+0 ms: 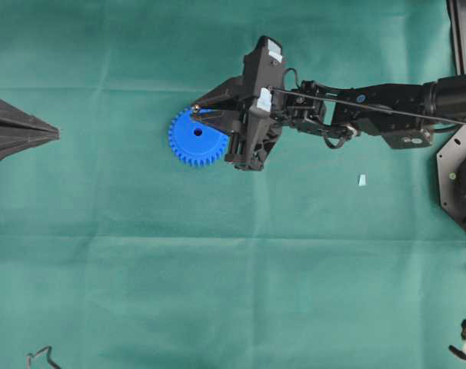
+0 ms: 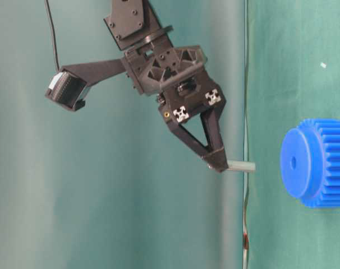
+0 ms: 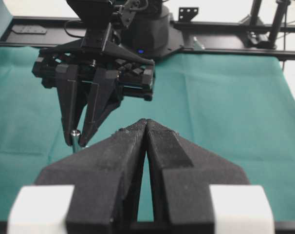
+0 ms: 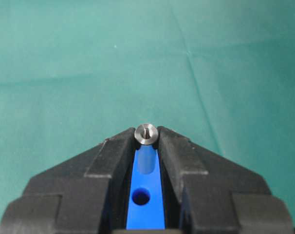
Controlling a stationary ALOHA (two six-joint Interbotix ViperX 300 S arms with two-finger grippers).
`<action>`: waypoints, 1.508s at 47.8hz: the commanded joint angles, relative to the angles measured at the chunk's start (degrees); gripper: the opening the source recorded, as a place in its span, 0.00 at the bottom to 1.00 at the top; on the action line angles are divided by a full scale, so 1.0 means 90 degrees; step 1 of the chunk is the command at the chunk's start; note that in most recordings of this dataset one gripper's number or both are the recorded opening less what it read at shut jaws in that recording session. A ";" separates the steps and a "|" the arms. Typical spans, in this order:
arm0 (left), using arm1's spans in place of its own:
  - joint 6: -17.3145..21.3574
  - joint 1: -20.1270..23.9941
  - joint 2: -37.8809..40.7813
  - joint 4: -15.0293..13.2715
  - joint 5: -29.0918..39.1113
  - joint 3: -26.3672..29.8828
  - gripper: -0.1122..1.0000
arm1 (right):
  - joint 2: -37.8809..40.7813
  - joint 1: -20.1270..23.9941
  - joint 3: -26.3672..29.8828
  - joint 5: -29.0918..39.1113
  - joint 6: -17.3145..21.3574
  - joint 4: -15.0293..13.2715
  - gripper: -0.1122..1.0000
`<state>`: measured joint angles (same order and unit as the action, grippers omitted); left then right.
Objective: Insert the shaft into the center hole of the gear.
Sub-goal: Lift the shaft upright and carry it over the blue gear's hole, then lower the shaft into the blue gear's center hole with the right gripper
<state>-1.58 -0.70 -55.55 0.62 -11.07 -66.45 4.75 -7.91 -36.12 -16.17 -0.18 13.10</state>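
A: Item one, the gear [image 1: 193, 138]: blue, toothed, flat on the green bench [image 1: 233, 292], near centre of the overhead view. Its center hole [image 1: 198, 132] is uncovered.

B: Item two, the shaft [image 2: 240, 166]: silver-grey pin, clamped at the tips of the right end effector [image 2: 217, 162]. Jaws narrowed onto it, nearly together. It hangs clear of the gear, not touching (the table-level view shows a plain gap between them).

A: Position relative to the hole?

B: Overhead, the pin's shiny end [image 1: 195, 108] sits at about 12 o'clock from the hole, over the gear's rim. In the right wrist view the hole [image 4: 140, 197] lies at 6 o'clock below the pin head [image 4: 146, 133].

A: Handling note?

B: My judgement: bring the pin back over the hole first, keep it square to the face, then lower slowly; the fit looks tight, so any tilt could jam or shove the gear.

A: Item three, the left end effector [image 3: 146, 127]?

B: Jaws closed together, empty, parked at 9 o'clock, well apart from the gear.
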 commanded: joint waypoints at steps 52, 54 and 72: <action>0.0000 -0.0020 0.0020 0.0010 -0.0020 0.0176 0.10 | 0.0293 0.0068 0.0098 -0.0186 0.0098 0.0049 0.28; 0.0010 -0.0010 0.0020 0.0010 -0.0020 0.0176 0.10 | 0.0254 0.0068 0.0068 -0.0195 0.0098 0.0049 0.28; 0.0000 -0.0010 0.0020 0.0010 -0.0029 0.0176 0.10 | 0.0244 0.0068 0.0010 -0.0225 0.0088 0.0039 0.28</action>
<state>-1.58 -0.70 -55.63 0.62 -11.07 -66.45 8.61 -7.38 -36.47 -17.75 0.62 13.36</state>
